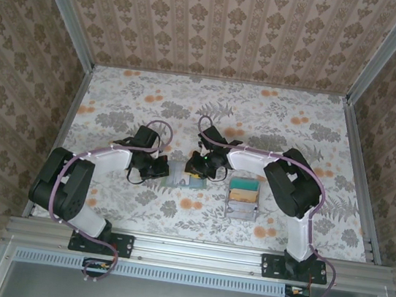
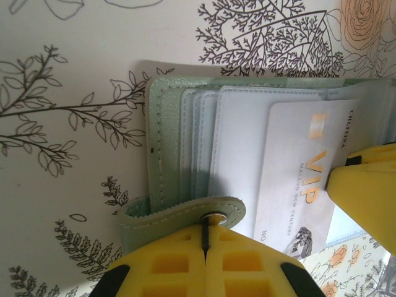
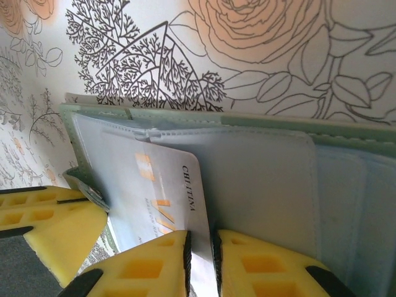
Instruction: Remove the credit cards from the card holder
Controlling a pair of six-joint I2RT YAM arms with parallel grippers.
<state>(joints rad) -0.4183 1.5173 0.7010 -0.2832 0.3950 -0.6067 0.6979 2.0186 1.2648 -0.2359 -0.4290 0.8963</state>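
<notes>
The left arm (image 1: 100, 158) bends inward, left gripper (image 2: 205, 253) clamped on the strap (image 2: 185, 213) of the card holder (image 2: 167, 142), open on the table (image 1: 116, 100). The right arm (image 1: 255, 159) mirrors it, right gripper (image 3: 201, 260) still part open around the edge of a card (image 3: 164, 185)

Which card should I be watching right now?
On the floral table, left of the grey tray, lies the open pale-green card holder. A white card sticks out of its clear sleeves, between the right pincer's open fingers. Unlike the blank sleeves beside it, it bears gold VIP lettering.
</notes>
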